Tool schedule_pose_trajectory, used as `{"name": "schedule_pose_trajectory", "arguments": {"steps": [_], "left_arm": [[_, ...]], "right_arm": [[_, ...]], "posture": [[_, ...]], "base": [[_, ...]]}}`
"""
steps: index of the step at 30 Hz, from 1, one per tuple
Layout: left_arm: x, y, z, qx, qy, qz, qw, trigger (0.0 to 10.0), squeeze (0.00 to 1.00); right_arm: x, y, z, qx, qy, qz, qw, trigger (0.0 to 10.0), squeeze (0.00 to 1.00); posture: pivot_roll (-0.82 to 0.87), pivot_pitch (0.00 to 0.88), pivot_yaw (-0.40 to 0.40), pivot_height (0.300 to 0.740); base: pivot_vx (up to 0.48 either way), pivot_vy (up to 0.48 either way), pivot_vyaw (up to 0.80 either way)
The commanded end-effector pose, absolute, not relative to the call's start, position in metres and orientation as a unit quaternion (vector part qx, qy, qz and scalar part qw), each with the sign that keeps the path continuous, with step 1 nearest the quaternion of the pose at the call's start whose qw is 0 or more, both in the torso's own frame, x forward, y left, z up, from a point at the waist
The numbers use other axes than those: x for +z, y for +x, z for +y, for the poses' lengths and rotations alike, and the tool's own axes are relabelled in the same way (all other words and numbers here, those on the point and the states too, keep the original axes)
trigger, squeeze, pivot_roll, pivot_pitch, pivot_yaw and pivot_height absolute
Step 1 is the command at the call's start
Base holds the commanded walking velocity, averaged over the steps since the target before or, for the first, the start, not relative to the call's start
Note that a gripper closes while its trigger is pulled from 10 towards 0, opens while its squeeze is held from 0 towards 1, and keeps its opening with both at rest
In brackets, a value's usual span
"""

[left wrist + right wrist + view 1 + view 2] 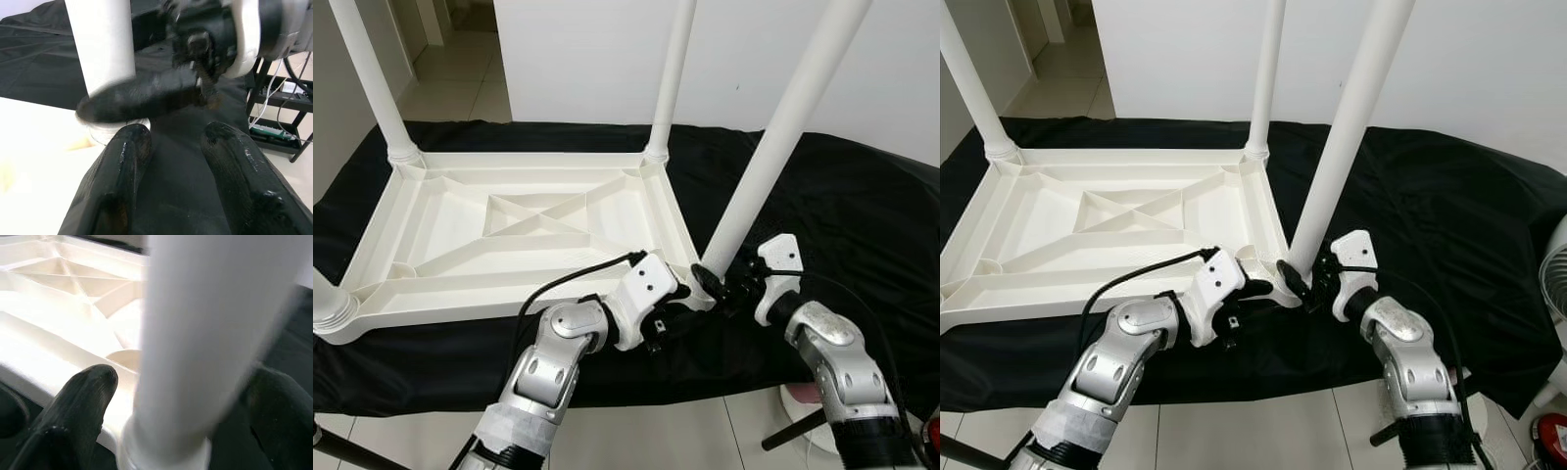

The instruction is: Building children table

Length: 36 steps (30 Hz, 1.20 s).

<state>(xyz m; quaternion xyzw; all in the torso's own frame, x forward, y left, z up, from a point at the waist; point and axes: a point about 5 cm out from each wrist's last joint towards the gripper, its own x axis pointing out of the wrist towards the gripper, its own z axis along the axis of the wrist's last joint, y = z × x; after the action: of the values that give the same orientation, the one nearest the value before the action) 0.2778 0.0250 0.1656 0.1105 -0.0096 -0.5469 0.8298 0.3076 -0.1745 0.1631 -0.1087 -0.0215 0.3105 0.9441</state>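
Your right gripper [1301, 282] holds its fingers open around the base of a white table leg [773, 147], which stands tilted in the near corner socket of the upside-down white plastic tabletop [509, 235] on a black cloth [842, 215]. Your left gripper [176, 161] sits just beside that corner, fingers spread, holding nothing.

A wrinkled black cloth [842, 211] covers the worktop from edge to edge and hangs over its near edge. Pale glossy floor tiles [460, 83] run past the far left corner beside a plain white wall [587, 59]. A black metal rack [281, 98] holding cables stands off the worktop's right end.
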Motion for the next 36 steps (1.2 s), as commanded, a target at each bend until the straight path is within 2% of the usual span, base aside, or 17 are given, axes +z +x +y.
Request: {"name": "schedule_pose_trajectory", "arguments": {"steps": [1, 6, 7, 8, 9, 10, 19, 30, 31, 34, 36], "left_arm": [[0.166, 0.285, 0.026, -0.496, 0.111, -0.012, 0.861, 10.0, 0.00], [0.167, 0.286, 0.027, -0.494, 0.112, -0.013, 0.862, 10.0, 0.00], [0.167, 0.286, 0.027, -0.494, 0.113, -0.013, 0.862, 10.0, 0.00], [0.167, 0.286, 0.027, -0.494, 0.113, -0.014, 0.862, 10.0, 0.00], [0.167, 0.286, 0.027, -0.494, 0.113, -0.014, 0.862, 10.0, 0.00], [0.168, 0.285, 0.028, -0.493, 0.113, -0.014, 0.862, 10.0, 0.00], [0.167, 0.284, 0.028, -0.492, 0.112, -0.012, 0.863, 10.0, 0.00], [0.166, 0.284, 0.026, -0.497, 0.111, -0.012, 0.860, 10.0, 0.00], [0.166, 0.283, 0.026, -0.498, 0.111, -0.012, 0.860, 10.0, 0.00], [0.165, 0.283, 0.026, -0.498, 0.111, -0.011, 0.860, 10.0, 0.00], [0.164, 0.282, 0.025, -0.499, 0.111, -0.010, 0.860, 10.0, 0.00]], "right_arm": [[0.157, 0.310, -0.173, 0.328, -0.118, -0.010, 0.937, 10.0, 0.00], [0.150, 0.318, -0.163, 0.341, -0.123, 0.001, 0.932, 10.0, 0.00], [0.146, 0.320, -0.163, 0.341, -0.126, 0.009, 0.932, 6.4, 0.00], [0.143, 0.322, -0.162, 0.342, -0.121, 0.016, 0.932, 1.6, 0.00], [0.143, 0.322, -0.162, 0.342, -0.121, 0.016, 0.932, 1.6, 0.00], [0.140, 0.323, -0.162, 0.341, -0.117, 0.021, 0.933, 0.0, 0.00], [0.136, 0.324, -0.172, 0.337, -0.104, 0.024, 0.935, 0.0, 0.00], [0.135, 0.325, -0.185, 0.287, -0.065, 0.013, 0.956, 0.0, 0.00], [0.135, 0.325, -0.186, 0.272, -0.057, 0.011, 0.960, 10.0, 0.00], [0.135, 0.325, -0.186, 0.256, -0.051, 0.008, 0.965, 10.0, 0.00], [0.137, 0.325, -0.179, 0.207, -0.038, -0.001, 0.978, 10.0, 0.00]], "posture": [[0.03, 0.050, -0.048, 0.740], [0.03, 0.049, -0.047, 0.740], [0.04, 0.049, -0.047, 0.740], [0.04, 0.049, -0.047, 0.740], [0.04, 0.049, -0.047, 0.740], [0.04, 0.049, -0.047, 0.740], [0.04, 0.051, -0.048, 0.740], [0.03, 0.047, -0.044, 0.740], [0.03, 0.047, -0.044, 0.740], [0.03, 0.049, -0.044, 0.740], [0.03, 0.047, -0.049, 0.740]], "base": [[0.000, 0.000, 0.00], [0.000, 0.000, 0.00], [0.000, 0.000, 0.00], [0.000, 0.000, 0.00], [0.000, 0.000, 0.00], [0.000, 0.000, 0.00], [0.000, 0.000, 0.00], [0.000, 0.000, 0.00], [0.000, 0.000, 0.00], [0.000, 0.000, 0.00], [0.000, 0.000, 0.00]]}}
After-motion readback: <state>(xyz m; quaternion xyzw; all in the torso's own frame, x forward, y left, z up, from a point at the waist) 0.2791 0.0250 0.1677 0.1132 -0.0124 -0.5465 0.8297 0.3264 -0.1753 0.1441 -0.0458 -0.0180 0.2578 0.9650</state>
